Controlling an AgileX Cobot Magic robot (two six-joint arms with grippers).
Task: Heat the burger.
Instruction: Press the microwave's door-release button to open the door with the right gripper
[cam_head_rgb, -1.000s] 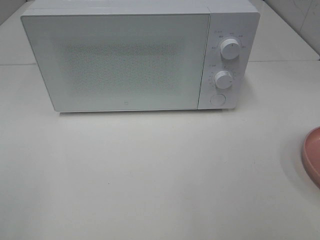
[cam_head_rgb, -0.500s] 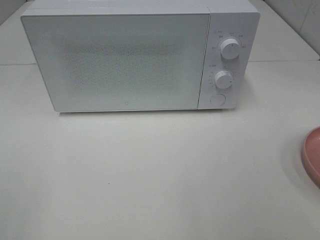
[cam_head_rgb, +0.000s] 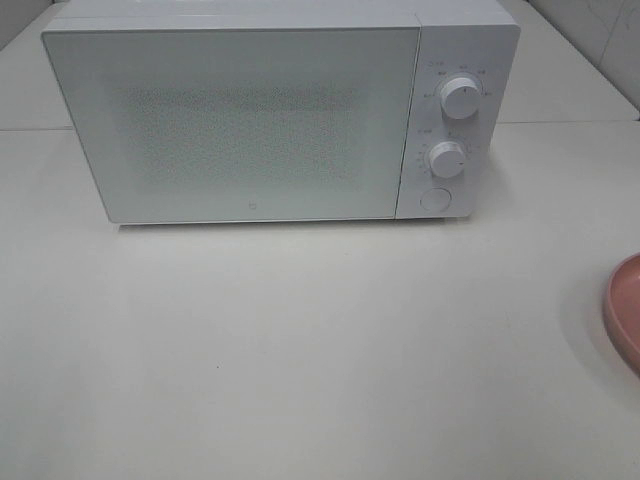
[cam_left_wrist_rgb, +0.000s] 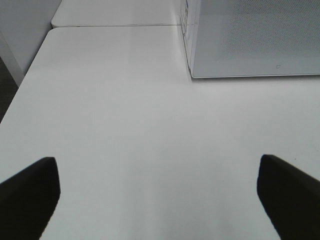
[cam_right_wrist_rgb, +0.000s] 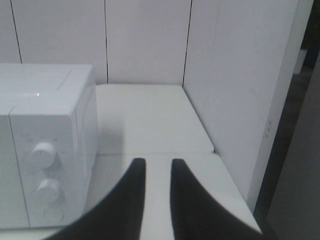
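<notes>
Though narrowly parted, right gripper (cam_right_wrist_rgb: 157, 163) empty

White table (cam_head_rgb: 300, 350) carries a white microwave (cam_head_rgb: 250, 120), standing at the far side with its door closed. Pink plate (cam_head_rgb: 625, 310) lies on the table at the right edge of the high view, only partly visible.

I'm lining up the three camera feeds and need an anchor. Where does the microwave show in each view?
Exterior high: the microwave fills the upper part, door shut, facing the camera.
Left wrist: only a lower corner of its door shows, beyond the open left gripper.
Right wrist: its control-panel end stands beside the right gripper.
Shared landmark: the white table under it; the two knobs match exterior and right wrist.
</notes>
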